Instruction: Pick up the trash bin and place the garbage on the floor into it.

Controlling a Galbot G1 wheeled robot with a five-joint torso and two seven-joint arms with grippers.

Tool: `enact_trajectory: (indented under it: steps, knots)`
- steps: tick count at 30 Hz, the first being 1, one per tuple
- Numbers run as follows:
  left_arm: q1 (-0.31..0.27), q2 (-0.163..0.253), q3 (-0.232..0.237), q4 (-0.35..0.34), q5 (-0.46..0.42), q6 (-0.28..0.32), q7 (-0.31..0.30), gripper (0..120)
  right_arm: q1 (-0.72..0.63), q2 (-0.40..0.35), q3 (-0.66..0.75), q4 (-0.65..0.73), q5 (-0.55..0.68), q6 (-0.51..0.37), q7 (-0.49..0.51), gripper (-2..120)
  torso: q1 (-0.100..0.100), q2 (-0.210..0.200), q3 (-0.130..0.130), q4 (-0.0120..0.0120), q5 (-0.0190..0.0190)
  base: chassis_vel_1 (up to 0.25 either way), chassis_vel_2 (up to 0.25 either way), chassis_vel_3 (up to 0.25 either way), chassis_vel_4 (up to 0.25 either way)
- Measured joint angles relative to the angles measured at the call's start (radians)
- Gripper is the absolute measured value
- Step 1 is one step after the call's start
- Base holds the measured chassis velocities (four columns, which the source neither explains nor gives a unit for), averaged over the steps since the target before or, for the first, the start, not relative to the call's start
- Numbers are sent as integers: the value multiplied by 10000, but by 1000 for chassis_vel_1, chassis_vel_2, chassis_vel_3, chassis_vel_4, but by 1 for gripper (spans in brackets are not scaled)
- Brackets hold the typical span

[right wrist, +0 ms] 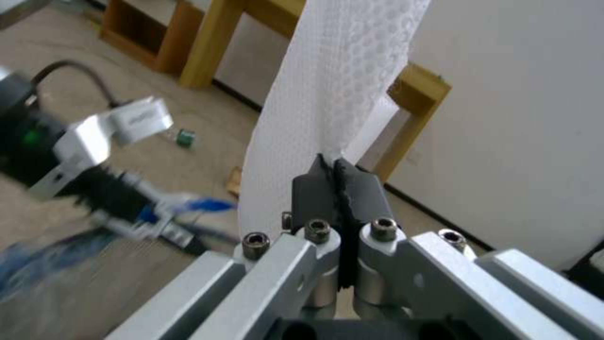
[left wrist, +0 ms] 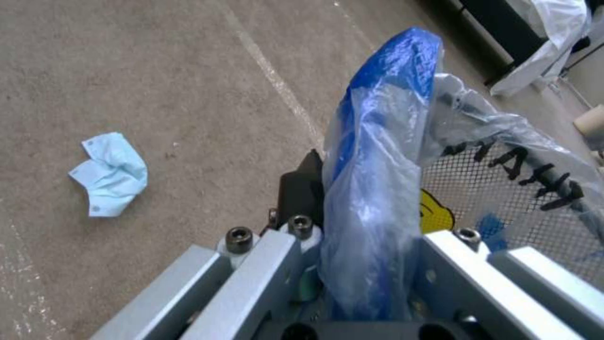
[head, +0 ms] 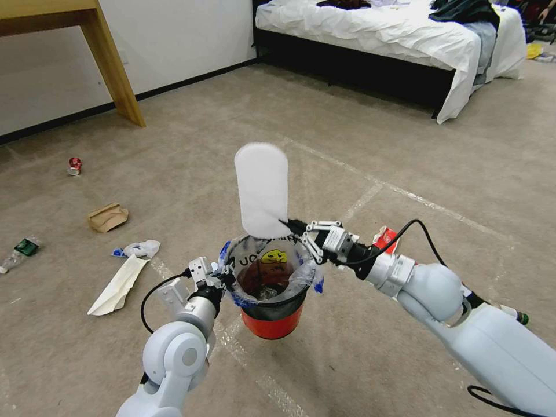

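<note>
1. bin, red and lined with a clear blue-edged bag, hangs off the floor in front of the robot, bag rim folded outward.
2. left end effector is closed on the bin's rim at its left side; in the left wrist view its fingers pinch the bag and wall between them.
3. right end effector sits just right of the bin's mouth and above the rim, its dark pads pressed together on the lower edge of a white foam piece.
4. foam piece stands nearly upright over the bin's opening, its bottom end just at the rim.
5. left of the bin on the floor lie a crumpled tissue, a flat white wrapper and a brown carton.
6. farther left of the bin are a red can and a green-labelled bottle.
7. a red wrapper lies right of the bin, partly behind the right arm.
8. a wooden leg stands far left beyond the bin, and a bed far behind it.
</note>
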Motion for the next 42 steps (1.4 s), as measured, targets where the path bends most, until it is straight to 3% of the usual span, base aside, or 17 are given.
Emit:
enact_trajectory:
  steps: [26,32,34,36,37,40,42]
  knots:
    - [72,-14,-137,-263,-260,-10,-15,4,-581,487,-41,-914,-1004,470,-203,0,0,-1,0,1,0,0,0,0,0]
    - [69,-23,-145,-256,-264,-10,-19,4,-625,414,-35,-890,-973,470,-189,17,0,0,0,0,0,0,0,0,0]
    - [69,-23,-143,-255,-277,-11,-21,4,-643,395,-27,-877,-968,471,-189,28,0,-2,0,1,0,0,0,0,0]
    - [69,-22,-142,-255,-282,-12,-21,4,-645,394,-24,-876,-968,471,-188,30,0,-3,0,1,0,0,0,0,0]
    - [72,-10,-145,-254,-298,-17,-22,4,-655,385,-19,-876,-967,471,-191,40,0,-3,0,1,0,0,0,0,0]
    - [72,-5,-163,-250,-307,-19,-21,4,-664,380,-20,-876,-967,471,-192,47,0,-3,0,0,0,0,0,0,0]
    - [50,-4,-197,-248,-337,-26,-22,4,-676,388,-40,-877,-975,470,-192,60,0,-3,0,1,0,0,0,0,0]
